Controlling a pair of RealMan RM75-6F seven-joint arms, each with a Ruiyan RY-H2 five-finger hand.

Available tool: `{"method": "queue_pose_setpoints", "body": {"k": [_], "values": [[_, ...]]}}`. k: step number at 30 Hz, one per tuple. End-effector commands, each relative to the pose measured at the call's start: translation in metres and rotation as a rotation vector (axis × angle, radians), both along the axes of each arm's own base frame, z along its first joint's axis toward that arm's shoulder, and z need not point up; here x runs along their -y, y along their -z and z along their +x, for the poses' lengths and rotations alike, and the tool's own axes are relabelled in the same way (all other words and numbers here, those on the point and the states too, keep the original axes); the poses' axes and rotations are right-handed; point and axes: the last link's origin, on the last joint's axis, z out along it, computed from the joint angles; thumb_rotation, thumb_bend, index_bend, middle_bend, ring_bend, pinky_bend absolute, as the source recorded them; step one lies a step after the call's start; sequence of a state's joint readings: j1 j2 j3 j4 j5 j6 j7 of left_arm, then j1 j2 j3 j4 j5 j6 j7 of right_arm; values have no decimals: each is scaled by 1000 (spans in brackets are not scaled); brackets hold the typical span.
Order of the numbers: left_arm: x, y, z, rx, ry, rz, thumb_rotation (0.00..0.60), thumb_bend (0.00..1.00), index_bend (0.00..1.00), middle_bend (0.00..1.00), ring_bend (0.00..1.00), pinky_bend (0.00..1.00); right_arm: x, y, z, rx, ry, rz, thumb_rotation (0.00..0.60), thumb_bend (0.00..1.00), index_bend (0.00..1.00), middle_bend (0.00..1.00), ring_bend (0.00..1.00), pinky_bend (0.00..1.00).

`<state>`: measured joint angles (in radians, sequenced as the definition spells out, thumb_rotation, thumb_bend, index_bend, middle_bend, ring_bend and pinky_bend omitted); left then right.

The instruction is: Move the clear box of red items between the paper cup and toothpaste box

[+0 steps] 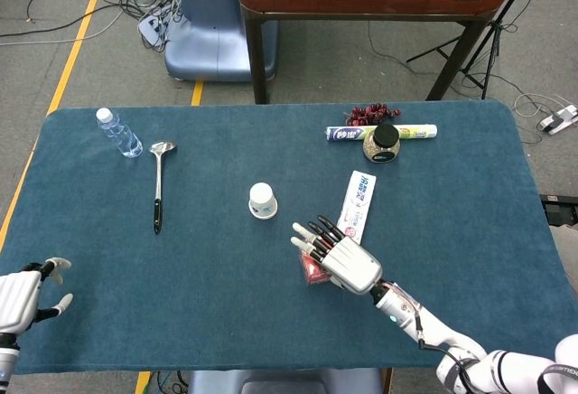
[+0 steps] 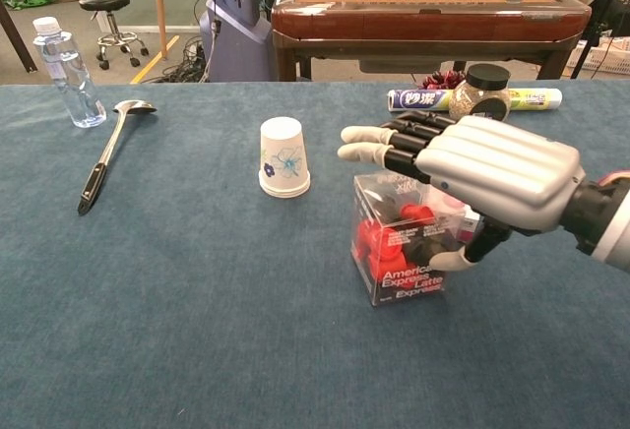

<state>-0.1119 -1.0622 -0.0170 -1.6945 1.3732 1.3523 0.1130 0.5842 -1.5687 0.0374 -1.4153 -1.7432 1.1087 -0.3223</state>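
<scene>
The table (image 2: 148, 331) wore a deep blue-green cloth, and on it the paper cup (image 2: 283, 158) was white with a pale blue flower printed on its side, while the toothpaste box (image 1: 358, 203) was white with blue lettering. The clear box (image 2: 399, 242) held bright red items (image 2: 379, 242) and carried white lettering across its side, and the right hand (image 2: 472, 168) over it was silver-grey across the back with black fingers ending in off-white tips (image 2: 356, 136). The left hand (image 1: 23, 296) was white, the ladle (image 2: 108, 153) was silver with a black handle, the water bottle (image 2: 69, 72) was clear with a white cap, and the jar (image 2: 480, 97) had a black lid over speckled beige contents.
</scene>
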Motion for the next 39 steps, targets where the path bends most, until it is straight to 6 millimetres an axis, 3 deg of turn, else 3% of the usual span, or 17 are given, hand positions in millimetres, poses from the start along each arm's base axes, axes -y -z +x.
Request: {"method": "queue_pose_setpoints", "body": {"k": [1,22,39], "values": [[0,-1,0,2,0,2,600,264,359,501,390,570,6,5,5,-2,1,2,600,0,0,0,0,20],[1,-6,1,14,-1,17,600,264,359,501,389,570,35,27,34,11,-2,-24,600,0,0,0,0,19],[1,-6,2,18,2,14,600,264,359,501,390,570,56,31,29,2,21,-128,600,0,0,0,0,9]]}}
